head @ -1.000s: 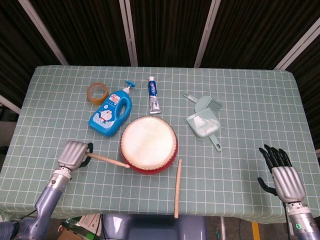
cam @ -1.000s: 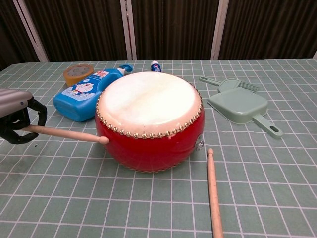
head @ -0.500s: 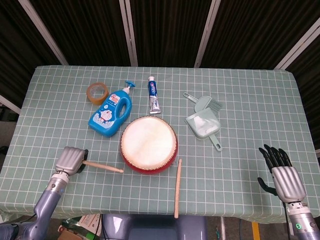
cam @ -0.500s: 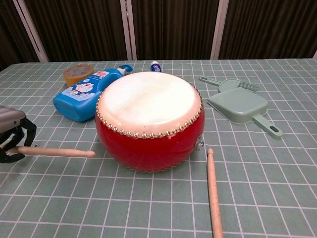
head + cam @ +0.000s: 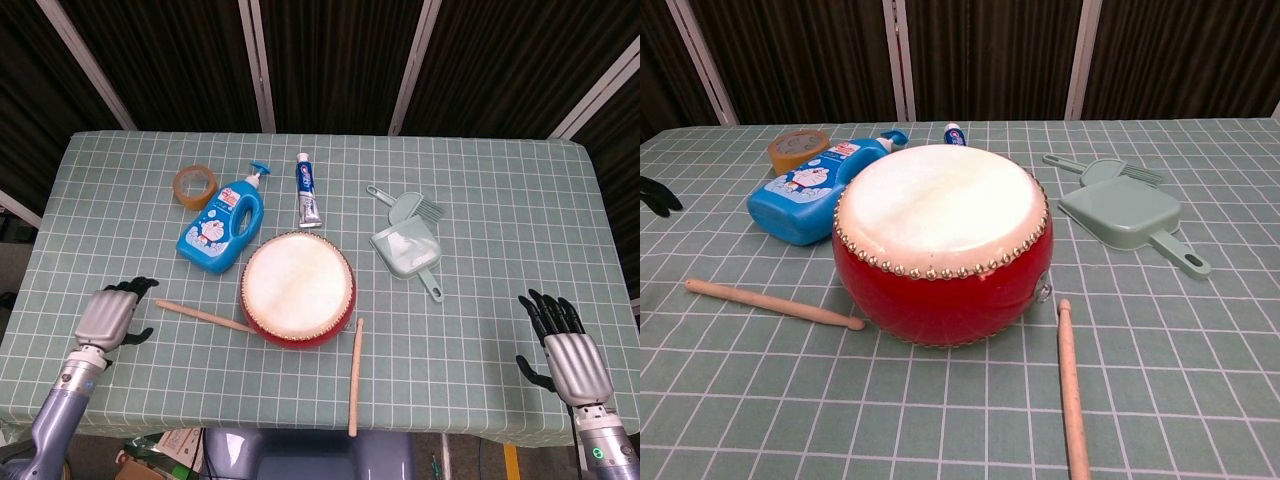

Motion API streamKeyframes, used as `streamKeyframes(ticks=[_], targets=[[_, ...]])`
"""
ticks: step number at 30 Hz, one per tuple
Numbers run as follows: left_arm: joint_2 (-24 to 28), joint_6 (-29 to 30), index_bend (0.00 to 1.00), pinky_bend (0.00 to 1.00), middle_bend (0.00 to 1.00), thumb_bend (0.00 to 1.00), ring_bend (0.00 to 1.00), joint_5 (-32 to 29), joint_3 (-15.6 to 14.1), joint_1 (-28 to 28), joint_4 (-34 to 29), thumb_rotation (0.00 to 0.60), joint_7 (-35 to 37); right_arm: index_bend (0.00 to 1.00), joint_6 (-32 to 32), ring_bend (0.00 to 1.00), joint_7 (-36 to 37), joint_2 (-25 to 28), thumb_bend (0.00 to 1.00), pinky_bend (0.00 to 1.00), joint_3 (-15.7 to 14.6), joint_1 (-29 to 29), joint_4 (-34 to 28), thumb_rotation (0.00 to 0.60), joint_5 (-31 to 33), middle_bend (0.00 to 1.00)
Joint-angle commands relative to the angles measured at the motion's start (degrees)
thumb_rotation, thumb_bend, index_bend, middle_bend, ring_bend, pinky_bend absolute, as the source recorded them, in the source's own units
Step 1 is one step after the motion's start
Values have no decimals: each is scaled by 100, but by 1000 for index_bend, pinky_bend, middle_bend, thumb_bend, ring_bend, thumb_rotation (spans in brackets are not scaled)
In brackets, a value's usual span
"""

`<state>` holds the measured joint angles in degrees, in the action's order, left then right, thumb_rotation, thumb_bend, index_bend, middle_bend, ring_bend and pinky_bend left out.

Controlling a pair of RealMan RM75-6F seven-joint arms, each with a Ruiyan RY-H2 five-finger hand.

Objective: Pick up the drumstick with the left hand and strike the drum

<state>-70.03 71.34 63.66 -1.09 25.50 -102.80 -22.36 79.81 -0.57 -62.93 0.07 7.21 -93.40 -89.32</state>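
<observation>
Lower left of the head view, your left hand [image 5: 108, 314] lies spread and empty beside the slim, stiff, light wooden drumstick [image 5: 205, 317], tip against the red, white-skinned drum [image 5: 297, 288]; judge its bare near end the place to grasp.

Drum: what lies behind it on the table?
Behind the drum lie a blue bottle, a toothpaste tube and, further left, a tape roll. In the chest view the drum hides most of the tube; only its tip shows.
</observation>
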Motion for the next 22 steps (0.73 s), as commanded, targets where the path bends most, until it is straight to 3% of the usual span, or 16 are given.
streamKeyframes(ticks=[1,6,14,22], targets=[[647,745,91,229,91,180,142,893,-291,-634,-259,600,793,0,-10,0,-22,-1,353,0,1,8,1,600,-3,0],[885,1389,1,135,2,153,45,1418,-472,-1195,54,600,1358,0,3,0,-81,-16,354,0,-1,3,1,600,-12,0],[854,2229,0,122,0,140,6,1926,-425,-1786,757,600,1990,0,159,0,-46,-84,353,0,-3,1,120,600,-209,0],[840,2153,0,122,0,140,6,1878,-329,-1960,872,600,2103,0,211,0,-17,-140,354,0,12,8,157,600,-251,0]])
